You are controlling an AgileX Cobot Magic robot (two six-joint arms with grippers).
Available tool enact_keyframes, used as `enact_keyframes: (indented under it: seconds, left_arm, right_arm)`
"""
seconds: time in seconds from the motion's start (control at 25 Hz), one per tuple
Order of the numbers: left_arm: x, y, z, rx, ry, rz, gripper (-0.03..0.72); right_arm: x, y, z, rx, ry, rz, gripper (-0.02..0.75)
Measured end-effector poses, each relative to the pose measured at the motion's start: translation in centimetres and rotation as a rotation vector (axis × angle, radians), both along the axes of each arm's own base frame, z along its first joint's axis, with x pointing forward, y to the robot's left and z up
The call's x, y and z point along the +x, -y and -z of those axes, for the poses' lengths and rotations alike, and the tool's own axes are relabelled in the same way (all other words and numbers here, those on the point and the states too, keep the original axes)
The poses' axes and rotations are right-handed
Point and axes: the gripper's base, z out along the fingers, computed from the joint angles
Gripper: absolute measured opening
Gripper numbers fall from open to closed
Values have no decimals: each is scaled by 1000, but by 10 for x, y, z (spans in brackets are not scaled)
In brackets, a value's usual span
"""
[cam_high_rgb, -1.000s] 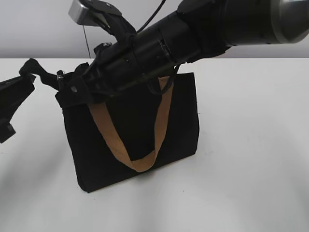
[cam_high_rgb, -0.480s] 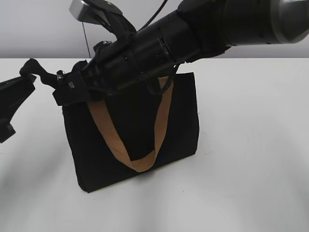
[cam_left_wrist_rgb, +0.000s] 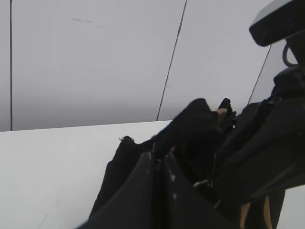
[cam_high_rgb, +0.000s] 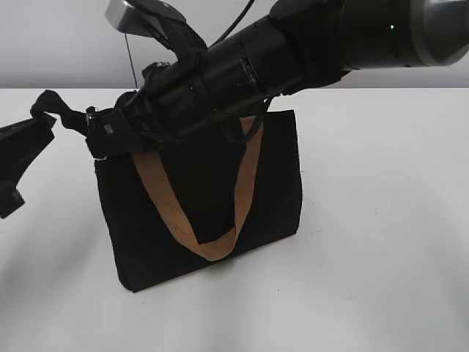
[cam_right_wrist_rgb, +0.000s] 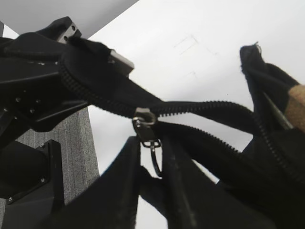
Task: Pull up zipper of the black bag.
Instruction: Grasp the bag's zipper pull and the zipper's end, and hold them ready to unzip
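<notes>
The boxy black fabric bag [cam_high_rgb: 205, 198] stands upright on the white tabletop [cam_high_rgb: 381, 220], its top end tail stretched out toward nine o'clock. There the left hand [cam_left_wrist_rgb: 159, 164] is clenched on that fabric tail, holding it taut. The right hand [cam_right_wrist_rgb: 148, 157] reaches across the bag top and closes on the dangling tab of the small silver metal zipper [cam_right_wrist_rgb: 144, 125], its dark fingers [cam_right_wrist_rgb: 125, 167] not yet pinched around the tab just below the slider.

To do this well, I judge the right hand should draw the slider straight along the zip line away from the left hand, while the left keeps steady tension so the soft cloth does not bunch. A sideways pull could jam the teeth or slip the tab free.

The bag cloth looks matte and limp; the zip teeth [cam_right_wrist_rgb: 214, 107] are coarse and black; the wide tan webbing handle [cam_high_rgb: 176, 213] hangs in a loop at six o'clock.
</notes>
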Motion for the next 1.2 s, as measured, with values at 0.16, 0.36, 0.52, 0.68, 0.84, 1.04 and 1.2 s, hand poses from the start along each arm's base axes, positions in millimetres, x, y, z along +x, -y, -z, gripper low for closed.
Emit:
enact_keyframes:
  seconds: [0.16, 0.36, 0.52, 0.68, 0.84, 1.04, 1.2]
  left_arm:
    - [0, 0, 0, 0, 0, 0, -6]
    - [0, 0, 0, 2, -4, -1, -6]
    - [0, 0, 3, 15, -26, -5, -6]
    - [0, -1, 6, 35, -60, -12, -6]
    - [0, -1, 7, 40, -69, -13, -8]
    - [0, -3, 11, 57, -109, -27, -8]
    - [1, -3, 13, 61, -126, -36, -8]
  right_arm:
    - [0, 0, 0, -1, 1, 0, 1]
    - [0, 0, 0, -3, 2, -2, -1]
    - [-2, 1, -6, -2, 20, -7, -1]
    - [-6, 5, -21, -2, 72, -19, -1]
    - [-7, 7, -27, -8, 98, -25, -1]
    - [-9, 10, -25, -54, 101, -42, -1]
    - [-9, 12, -22, -99, 102, -44, -1]
